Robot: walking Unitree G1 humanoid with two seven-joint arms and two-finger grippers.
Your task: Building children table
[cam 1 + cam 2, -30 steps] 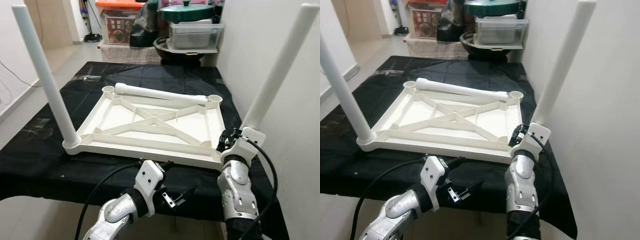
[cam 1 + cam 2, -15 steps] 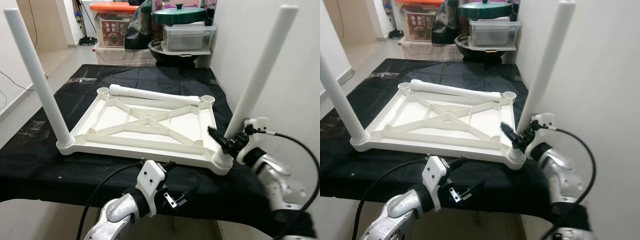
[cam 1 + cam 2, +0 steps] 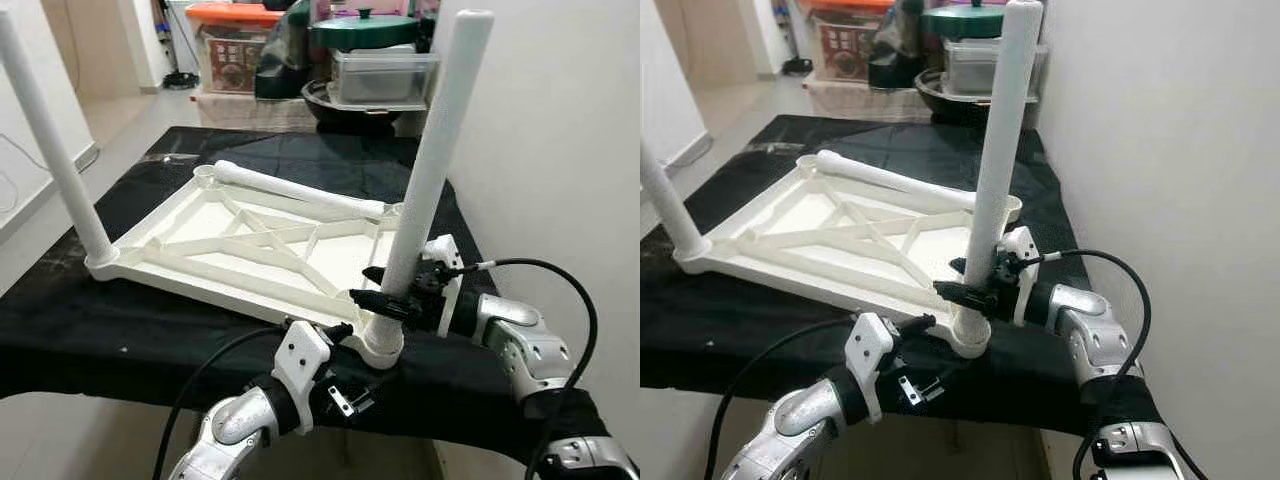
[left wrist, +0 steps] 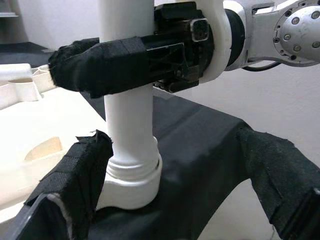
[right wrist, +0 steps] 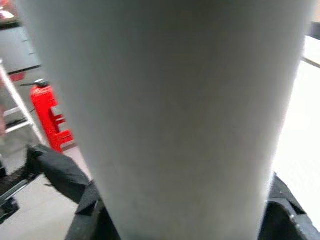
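The table leg (image 3: 425, 190) stands upright in the near right corner socket of the upside-down tabletop (image 3: 205, 250), the right gripper (image 3: 385, 298) clamped round its lower end, while the left gripper (image 3: 335, 390) waits open just below.

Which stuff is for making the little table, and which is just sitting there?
For the table: tabletop, near leg held by the right gripper, far standing leg, loose leg.
Just sitting there: black cloth, green lid, clear box, orange-lidded box.

The white plastic upturned tabletop (image 3: 250, 250) lies on my black-draped counter (image 3: 120, 330); a loose white tube leg (image 3: 300, 190) rests across its far edge.
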